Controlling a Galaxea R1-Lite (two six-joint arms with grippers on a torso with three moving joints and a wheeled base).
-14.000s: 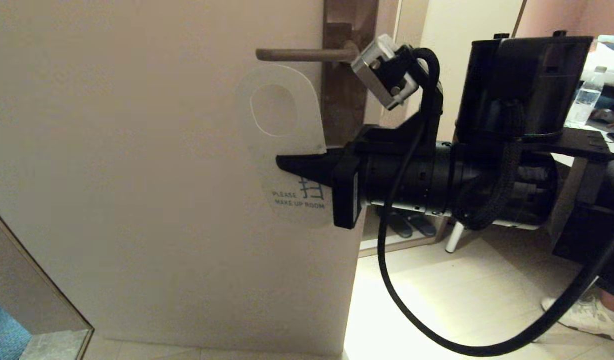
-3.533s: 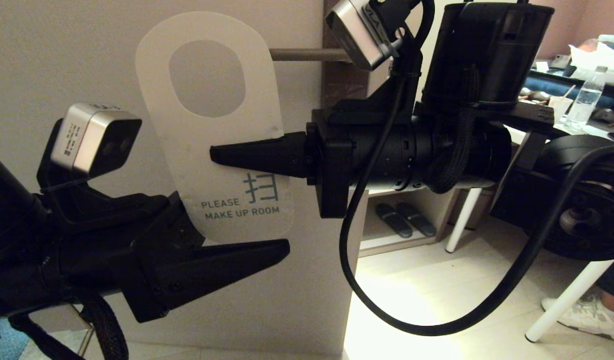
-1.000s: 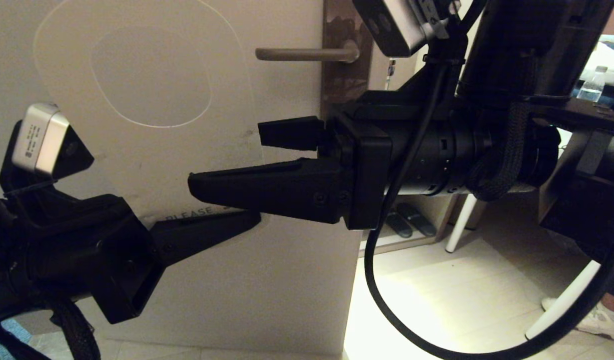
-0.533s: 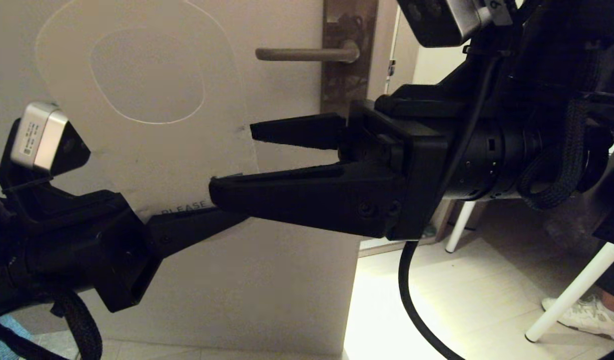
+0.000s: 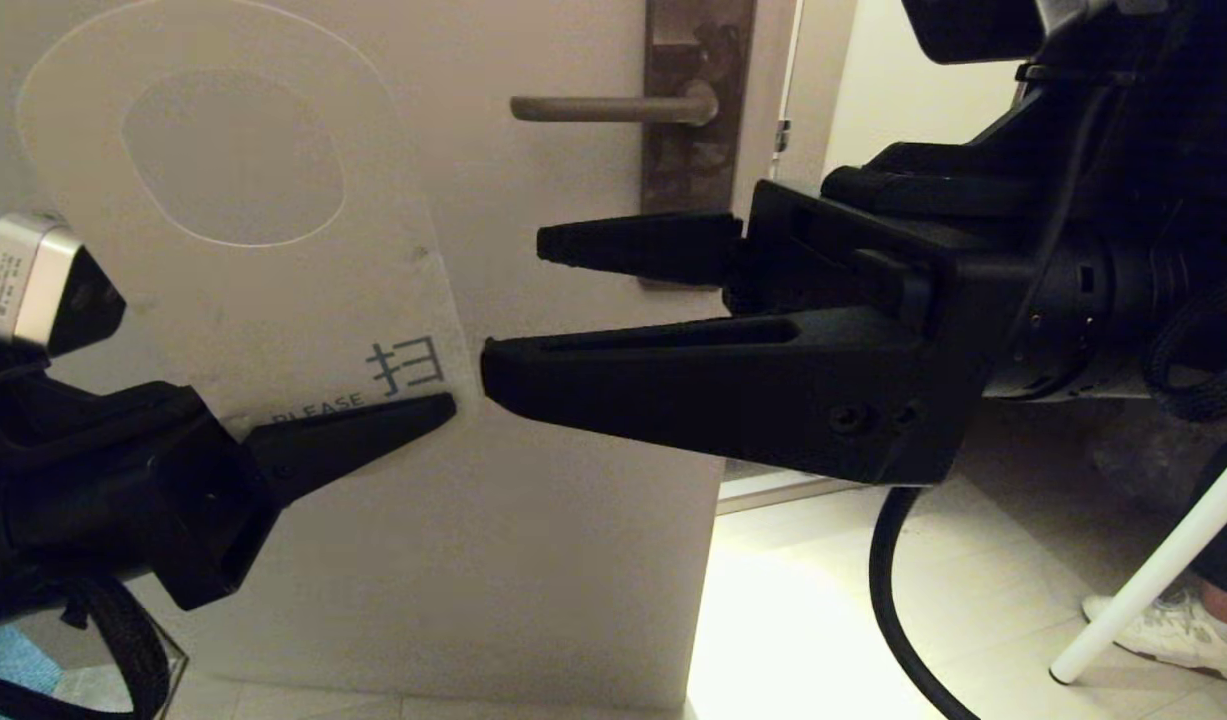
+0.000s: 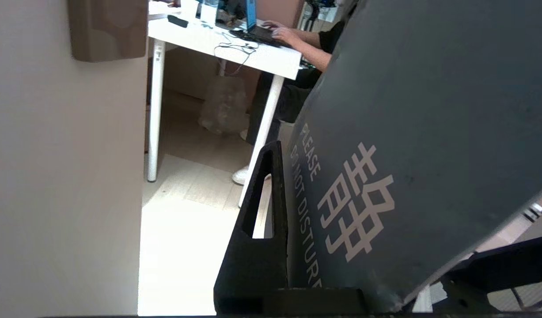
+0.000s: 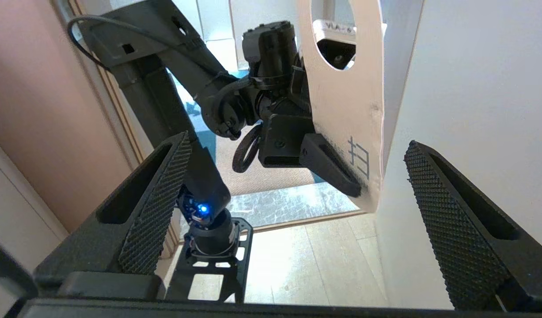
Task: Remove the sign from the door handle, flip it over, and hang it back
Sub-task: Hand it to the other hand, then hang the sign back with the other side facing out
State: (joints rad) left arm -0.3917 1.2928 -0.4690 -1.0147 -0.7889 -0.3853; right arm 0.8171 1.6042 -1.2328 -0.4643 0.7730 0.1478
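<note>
Pale grey card: the sign (image 5: 243, 230) is off the door handle (image 5: 613, 107), held upright in front of the door (image 5: 533, 520), its round hole uppermost and its grey "PLEASE" face toward the head camera.
Slate-blue face: in the left wrist view the other side of the sign (image 6: 412, 145) shows, with "DO NOT DISTURB" in white.
Left gripper: the left gripper (image 5: 413, 410) reaches in from the left side of the head view and is clamped on the sign's lower end, one finger lying across the printed words.
Right gripper: the right gripper (image 5: 518, 310) is level with the sign's lower half, just to its right; its fingers stand wide apart and hold nothing. Its lower fingertip is just beside the sign's edge; whether they touch cannot be told.
Right wrist view: the sign (image 7: 346, 110) hangs between and beyond the two knurled pads (image 7: 158, 203), with the left gripper's finger across its lower end.
Door handle: a horizontal lever, bare, on its dark backplate (image 5: 695, 150), to the right of and well apart from the sign.
Tabletop: none lies under the work; a white desk (image 6: 226, 44) stands in the room behind.
</note>
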